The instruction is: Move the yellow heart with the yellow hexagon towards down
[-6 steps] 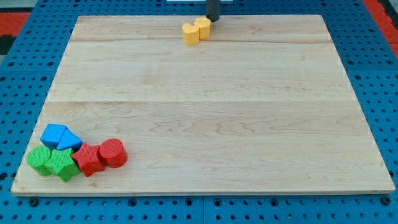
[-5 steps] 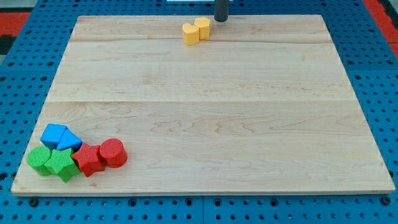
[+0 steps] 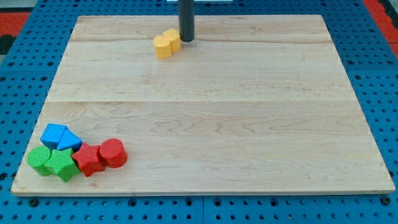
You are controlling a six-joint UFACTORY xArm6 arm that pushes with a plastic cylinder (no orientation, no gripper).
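Two yellow blocks sit touching near the top edge of the bench (image 3: 249, 124): the yellow hexagon (image 3: 172, 39) and, at its lower left, the yellow heart (image 3: 163, 46). My tip (image 3: 186, 40) stands against the hexagon's right side; the rod carries no fingers, so nothing opens or closes. At the view's bottom left, clustered together: two blue blocks (image 3: 60, 137), two green blocks (image 3: 51, 162), a red block (image 3: 88, 159) of unclear shape and a red cylinder (image 3: 113, 152).
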